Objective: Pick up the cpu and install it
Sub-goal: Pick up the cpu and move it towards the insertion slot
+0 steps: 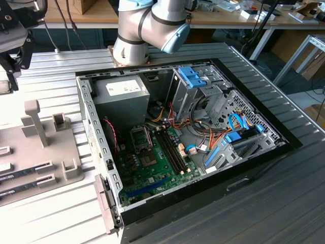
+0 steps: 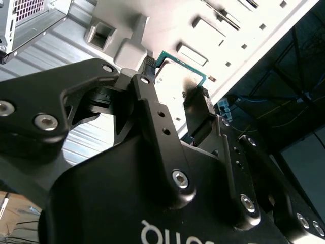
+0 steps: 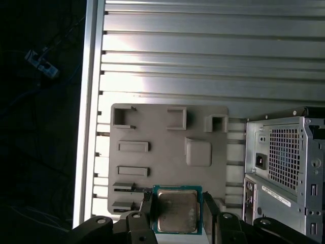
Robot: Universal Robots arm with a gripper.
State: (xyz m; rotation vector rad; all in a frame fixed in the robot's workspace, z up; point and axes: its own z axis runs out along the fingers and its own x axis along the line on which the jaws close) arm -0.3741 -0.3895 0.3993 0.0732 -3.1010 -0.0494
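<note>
Gripper hung over the grey fixture tray, beside the open computer case — jaws clamped on the cpu by opposite green edges, apparently clear of the tray — lid left untouched for seating.

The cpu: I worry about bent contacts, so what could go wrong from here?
The gripper pinches the cpu by two opposite edges only, so it might slip or twist. The motherboard socket lies deep in the case, beside cables, so the cpu might snag or seat crooked.
</note>
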